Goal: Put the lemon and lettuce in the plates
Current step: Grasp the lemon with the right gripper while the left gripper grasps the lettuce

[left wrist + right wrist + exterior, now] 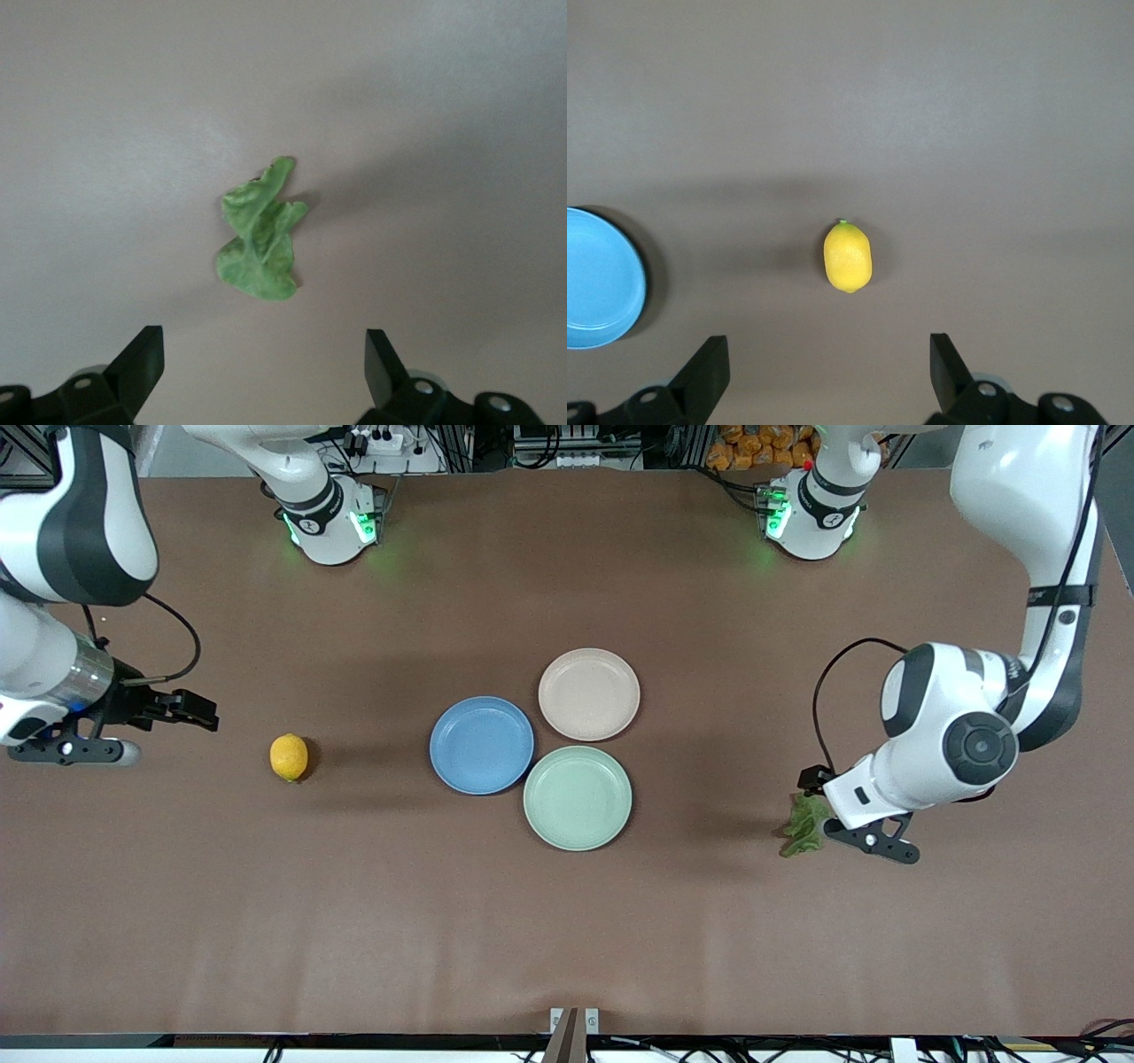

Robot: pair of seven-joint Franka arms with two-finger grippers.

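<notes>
Left claw (264,359) hangs open over the brown desk (567,921) toward the left arm's end, its two dark fingers spread wide with the lettuce (804,825) lying flat on the desk just past their tips, untouched; in the front view the leaf sits at about 3 o'clock from the mint-green plate (578,798). Right claw (829,363) also hangs open, over the desk at the right arm's end, with the lemon (289,757) resting on the desk near it, between that claw and the blue plate (482,745), at roughly 9 o'clock from that plate. At mid-desk the three plates cluster rim to rim: the beige-pink plate (589,693) lies at 2 o'clock from the blue one, the mint-green plate at 4 o'clock from it
</notes>
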